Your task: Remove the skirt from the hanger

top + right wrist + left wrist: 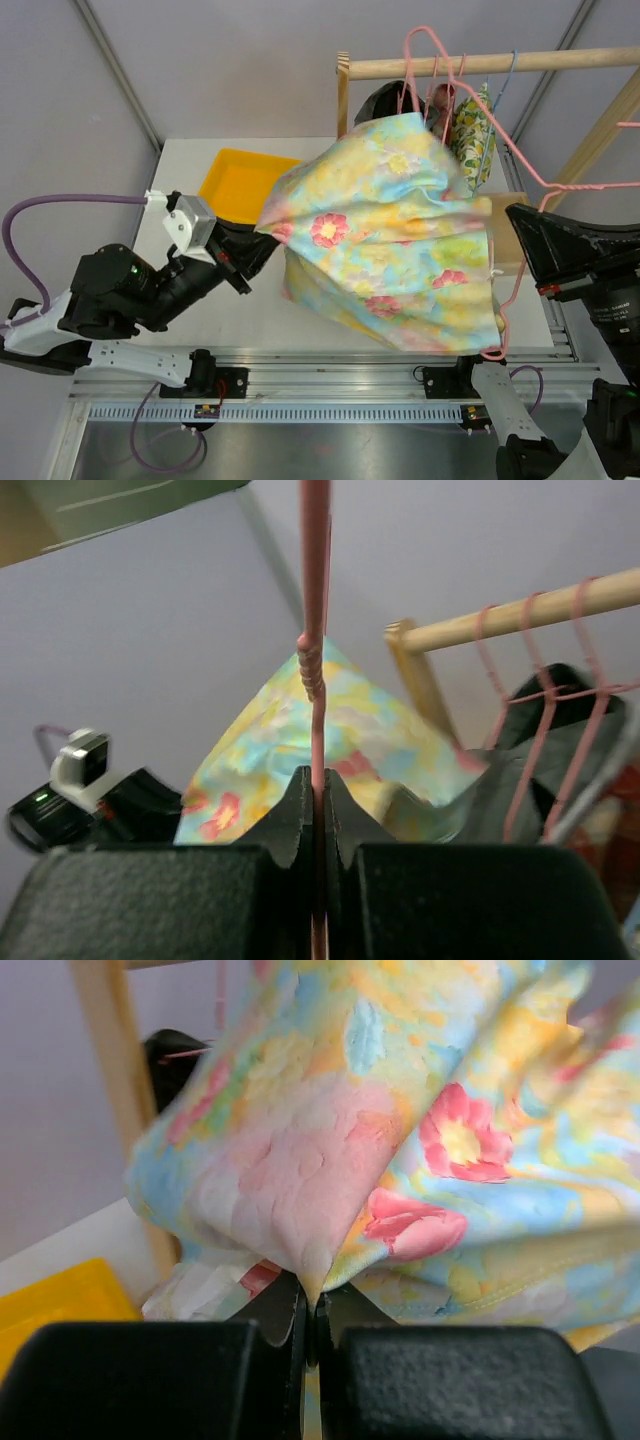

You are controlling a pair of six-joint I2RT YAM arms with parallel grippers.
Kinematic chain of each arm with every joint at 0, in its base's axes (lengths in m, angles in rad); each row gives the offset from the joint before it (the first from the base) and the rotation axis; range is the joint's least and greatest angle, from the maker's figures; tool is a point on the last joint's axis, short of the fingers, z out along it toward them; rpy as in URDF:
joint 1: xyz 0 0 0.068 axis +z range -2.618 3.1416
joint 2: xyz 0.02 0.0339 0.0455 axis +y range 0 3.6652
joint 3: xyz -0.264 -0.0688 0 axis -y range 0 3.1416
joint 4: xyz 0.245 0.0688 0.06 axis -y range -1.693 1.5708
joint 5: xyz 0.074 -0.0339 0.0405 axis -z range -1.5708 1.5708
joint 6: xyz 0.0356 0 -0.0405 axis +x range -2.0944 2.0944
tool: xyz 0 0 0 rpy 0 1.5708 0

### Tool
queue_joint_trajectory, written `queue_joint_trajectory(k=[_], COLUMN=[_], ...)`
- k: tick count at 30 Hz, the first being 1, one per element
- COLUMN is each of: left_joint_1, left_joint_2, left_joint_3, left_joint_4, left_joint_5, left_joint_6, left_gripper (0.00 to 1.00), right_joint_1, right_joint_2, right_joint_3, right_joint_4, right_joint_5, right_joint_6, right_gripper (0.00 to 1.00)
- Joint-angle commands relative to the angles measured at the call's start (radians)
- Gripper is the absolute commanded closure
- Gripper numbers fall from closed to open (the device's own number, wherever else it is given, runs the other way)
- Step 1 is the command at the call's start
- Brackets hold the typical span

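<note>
The floral skirt [390, 240], pastel yellow, blue and pink, hangs stretched on a pink wire hanger [520, 165] in front of the wooden rack. My left gripper [262, 240] is shut on the skirt's left corner; the left wrist view shows the cloth [320, 1160] pinched between the closed jaws [311, 1305]. My right gripper [515, 215] is shut on the hanger's wire; the right wrist view shows the pink wire [314, 630] clamped between the jaws [318, 790], with the skirt [300, 750] beyond.
A wooden rail [480, 63] holds more pink hangers and other garments [470, 125]. A yellow tray [240, 185] lies on the white table behind my left gripper. A metal rail [320, 385] runs along the near edge.
</note>
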Motion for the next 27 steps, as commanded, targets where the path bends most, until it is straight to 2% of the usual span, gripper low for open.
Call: queue_joint_trajectory(k=[1,4,6,7,10,15,18,19,21,22,27], left_joint_1=[0.036,0.117,0.177,0.244,0.384,0.554,0.721,0.821,0.922,1.005,1.173], left_joint_2=[0.073,0.096,0.105,0.110,0.142,0.205,0.257,0.294,0.335,0.393,0.605], left_joint_3=[0.104,0.178,0.207,0.216,0.265,0.312,0.331,0.335,0.348,0.358,0.472], left_joint_4=[-0.148,-0.161,-0.158,-0.158,-0.187,-0.204,-0.198,-0.189,-0.168,-0.154,-0.046], left_joint_5=[-0.254,-0.236,-0.213,-0.202,-0.116,-0.020,0.092,0.130,0.255,0.285,0.342], left_joint_6=[0.135,0.178,0.203,0.206,0.202,0.220,0.185,0.169,0.121,0.111,0.106], left_gripper=[1.00,1.00,1.00,1.00,1.00,1.00,1.00,1.00,1.00,1.00,1.00], right_joint_1=[0.002,0.002,0.004,0.002,0.004,0.002,0.002,0.004,0.002,0.004,0.004], right_joint_2=[0.058,0.078,0.088,0.092,0.100,0.103,0.100,0.094,0.083,0.085,0.081], right_joint_3=[0.084,0.138,0.166,0.172,0.164,0.099,0.046,0.031,-0.018,-0.032,-0.089], right_joint_4=[-0.246,-0.332,-0.357,-0.386,-0.421,-0.469,-0.479,-0.470,-0.453,-0.450,-0.421], right_joint_5=[0.378,0.571,0.641,0.701,0.753,0.762,0.762,0.753,0.746,0.743,0.709], right_joint_6=[-0.199,-0.288,-0.342,-0.351,-0.361,-0.356,-0.351,-0.353,-0.354,-0.356,-0.350], right_gripper=[1.00,1.00,1.00,1.00,1.00,1.00,1.00,1.00,1.00,1.00,1.00])
